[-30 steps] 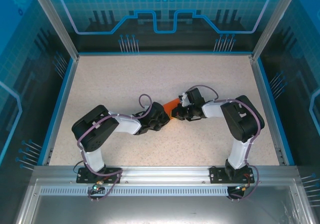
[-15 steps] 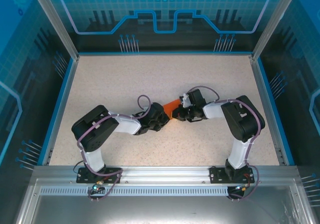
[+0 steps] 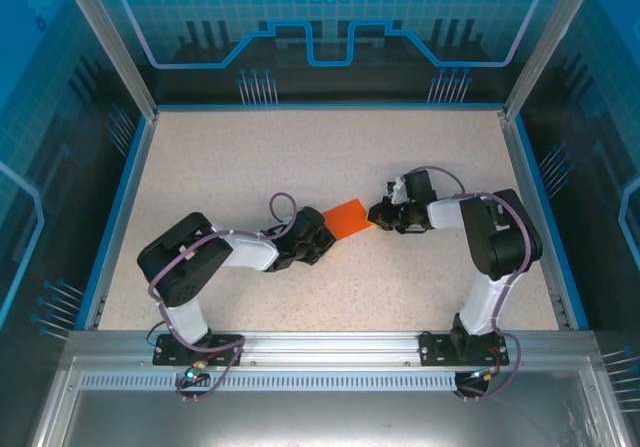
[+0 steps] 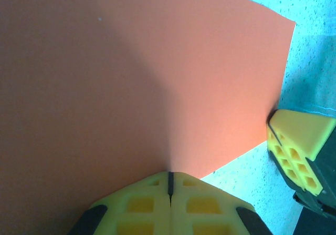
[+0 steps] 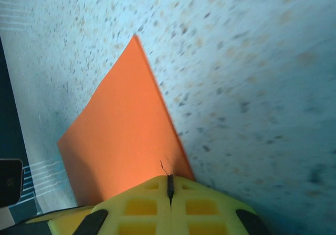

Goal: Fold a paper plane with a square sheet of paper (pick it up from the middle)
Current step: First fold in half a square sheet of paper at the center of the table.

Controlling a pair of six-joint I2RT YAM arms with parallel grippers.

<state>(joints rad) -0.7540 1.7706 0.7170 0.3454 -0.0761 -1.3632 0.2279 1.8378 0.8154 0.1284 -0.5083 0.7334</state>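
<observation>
The square sheet of paper (image 3: pixel 347 218) is bright orange, plain and unmarked. It is located near the centre of the speckled surface (image 3: pixel 250 157), between the two hands. The left hand (image 3: pixel 322 235) is positioned at the near-left edge of the sheet, and the right hand (image 3: pixel 379 213) at its right edge. Both arms reach inward from their bases at the near edge of the surface, with each forearm lying low. In the left wrist view, the yellow fingertips (image 4: pixel 142 203) of the left hand are pressed together with no gap, and the edge of the sheet is clamped in the seam between them. The sheet spreads away from this grip and covers most of that view, with a faint shaded line running up its middle. At the right edge of the sheet in the same view, one yellow fingertip (image 4: pixel 299 138) of the right hand is in contact with the paper. In the right wrist view, the right hand's pads (image 5: pixel 142 206) are likewise closed tight and press down near a corner of the sheet, which extends away from them as a tilted, pointed orange panel. Whether the far edge of the sheet rests on the surface cannot be determined.
</observation>
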